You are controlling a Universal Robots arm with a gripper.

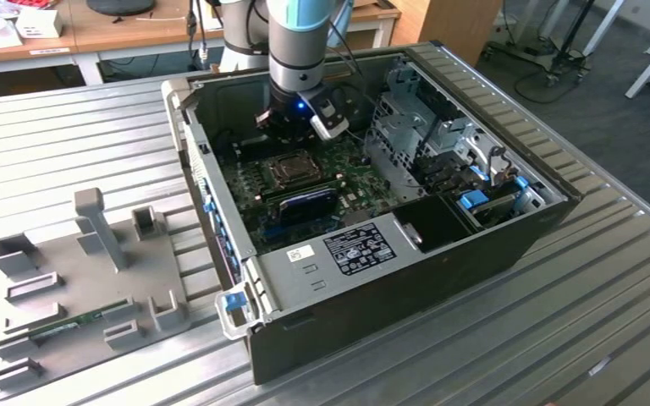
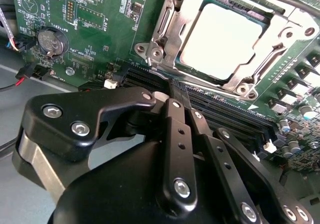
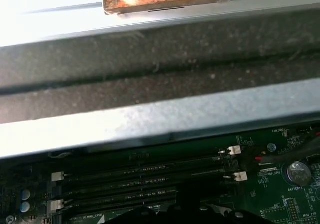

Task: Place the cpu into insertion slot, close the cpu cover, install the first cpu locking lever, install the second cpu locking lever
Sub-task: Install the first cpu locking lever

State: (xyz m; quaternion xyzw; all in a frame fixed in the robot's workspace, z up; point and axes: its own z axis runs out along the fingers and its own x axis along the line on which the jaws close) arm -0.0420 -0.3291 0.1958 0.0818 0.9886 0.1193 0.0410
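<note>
my gripper (image 2: 179,96) is clenched on nothing, hanging over the memory slots (image 2: 225,111). just beyond it the cpu (image 2: 222,41) sits in the insertion slot (image 1: 292,172), with the cpu cover (image 2: 175,38) down around it. i judge placing and covering done. i cannot tell whether either locking lever is latched.

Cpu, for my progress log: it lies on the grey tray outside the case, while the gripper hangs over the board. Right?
No. The cpu sits in the slot, as the second wrist view shows. The gripper does hang over the board.
</note>
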